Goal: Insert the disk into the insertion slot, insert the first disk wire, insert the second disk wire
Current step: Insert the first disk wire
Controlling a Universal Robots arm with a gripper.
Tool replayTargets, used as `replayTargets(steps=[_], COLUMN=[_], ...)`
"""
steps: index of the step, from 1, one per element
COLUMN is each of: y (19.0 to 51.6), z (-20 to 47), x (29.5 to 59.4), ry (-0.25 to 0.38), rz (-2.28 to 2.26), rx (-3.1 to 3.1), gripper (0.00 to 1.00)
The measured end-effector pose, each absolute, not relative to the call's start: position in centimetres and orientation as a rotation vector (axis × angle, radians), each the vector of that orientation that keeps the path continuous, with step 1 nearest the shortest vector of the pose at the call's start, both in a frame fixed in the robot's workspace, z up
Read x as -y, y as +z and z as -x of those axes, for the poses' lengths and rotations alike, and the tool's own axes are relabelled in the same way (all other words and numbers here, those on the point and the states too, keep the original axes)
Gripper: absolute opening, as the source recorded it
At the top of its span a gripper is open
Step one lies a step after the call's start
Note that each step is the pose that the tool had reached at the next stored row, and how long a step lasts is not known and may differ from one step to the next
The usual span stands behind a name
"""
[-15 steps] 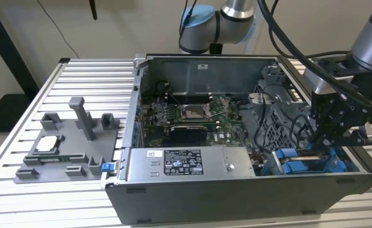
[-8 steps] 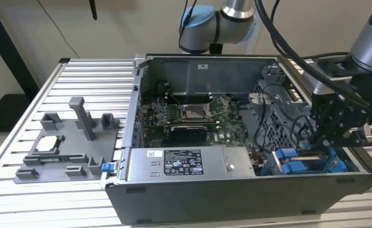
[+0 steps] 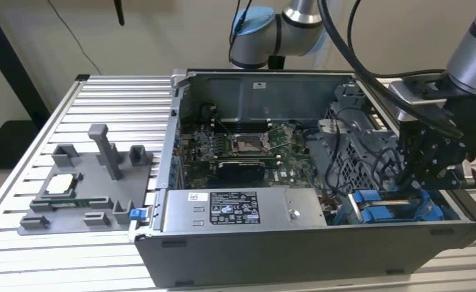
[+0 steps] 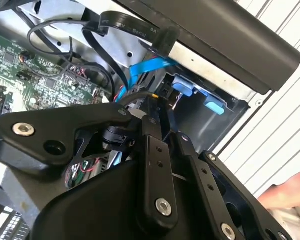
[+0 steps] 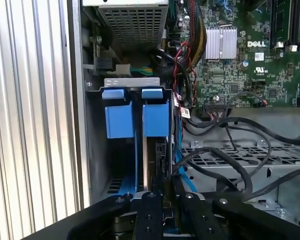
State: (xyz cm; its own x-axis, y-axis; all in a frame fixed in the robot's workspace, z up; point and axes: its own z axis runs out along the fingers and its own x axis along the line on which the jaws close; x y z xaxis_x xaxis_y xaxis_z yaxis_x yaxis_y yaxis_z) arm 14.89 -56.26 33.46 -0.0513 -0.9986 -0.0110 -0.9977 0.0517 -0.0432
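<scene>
The disk (image 5: 155, 119) sits in its blue caddy inside the insertion slot (image 5: 135, 83), the grey drive bay at the case's front corner. A second blue caddy (image 5: 119, 119) sits beside it. My gripper (image 5: 165, 189) hangs right over the disk's rear edge, its fingers (image 4: 151, 131) close together on the plug of a black disk wire (image 5: 205, 155) that curves away over the drive cage. A blue flat wire (image 4: 149, 67) runs down beside the disk. In the exterior view my gripper (image 3: 419, 182) reaches into the bay above the blue caddies (image 3: 388, 210).
The open case holds the motherboard (image 3: 238, 149), the power supply (image 3: 233, 210) and loose black cables (image 5: 240, 172) across the drive cage. A grey fixture (image 3: 84, 188) stands on the slatted table at the exterior view's left. A person's hand (image 4: 290, 195) is just outside the case.
</scene>
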Motion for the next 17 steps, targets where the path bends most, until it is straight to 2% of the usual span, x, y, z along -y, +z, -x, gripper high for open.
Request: replayTargets(steps=[3,4,17], y=[33.2,33.2,39.0], z=[-14.9,-14.9,-14.9], x=[56.3,56.3,56.2], ry=[-0.037,-0.035,-0.034], rz=[2.135,2.135,2.136], rx=[-2.253,-2.253,-2.254], gripper=[0.0,1.0,1.0])
